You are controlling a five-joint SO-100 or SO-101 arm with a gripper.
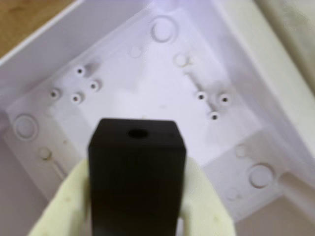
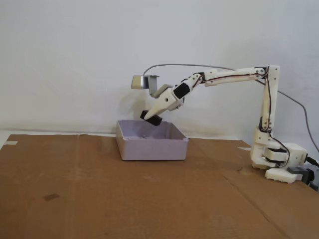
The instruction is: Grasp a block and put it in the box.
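The black block [image 1: 137,172] fills the lower middle of the wrist view, clamped between my gripper's [image 1: 135,196] cream fingers [image 1: 64,206]. A round hole shows in its top face. Beneath it lies the floor of the pale lavender box [image 1: 147,83], with moulded rings and screw posts. In the fixed view the gripper [image 2: 151,116] hangs tilted over the box [image 2: 152,147], holding the block [image 2: 151,118] just above the back rim, apart from the floor.
The box stands on brown cardboard [image 2: 99,199] that covers the table. The arm's white base [image 2: 276,162] sits at the right, with a cable arcing overhead. A grey camera housing [image 2: 144,82] rides above the gripper. A white wall is behind.
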